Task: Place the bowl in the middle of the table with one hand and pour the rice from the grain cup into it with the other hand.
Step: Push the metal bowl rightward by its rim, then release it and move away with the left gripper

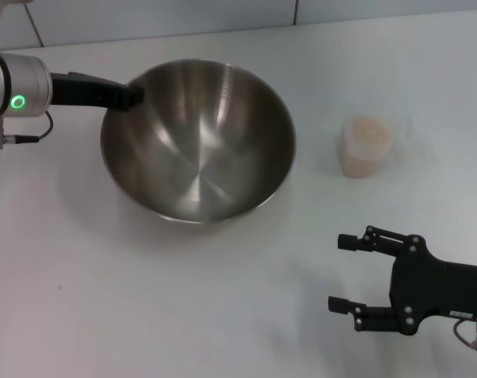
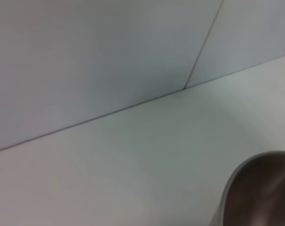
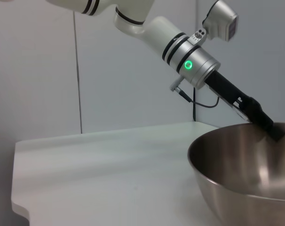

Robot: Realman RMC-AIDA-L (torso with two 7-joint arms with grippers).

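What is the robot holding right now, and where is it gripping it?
The left gripper grips the bowl by its rim. The right gripper is open and holds nothing; the grain cup stands untouched.

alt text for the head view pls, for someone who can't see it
The left gripper grips the far-left rim of a large, empty steel bowl on the white table. To the bowl's right stands a clear grain cup of rice, untouched. The right gripper hovers open nearer the robot.

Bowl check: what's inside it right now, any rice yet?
Nothing: the bowl shows only bare steel inside. The rice is in the grain cup beside it. The left gripper at the rim covers a small patch of wall.
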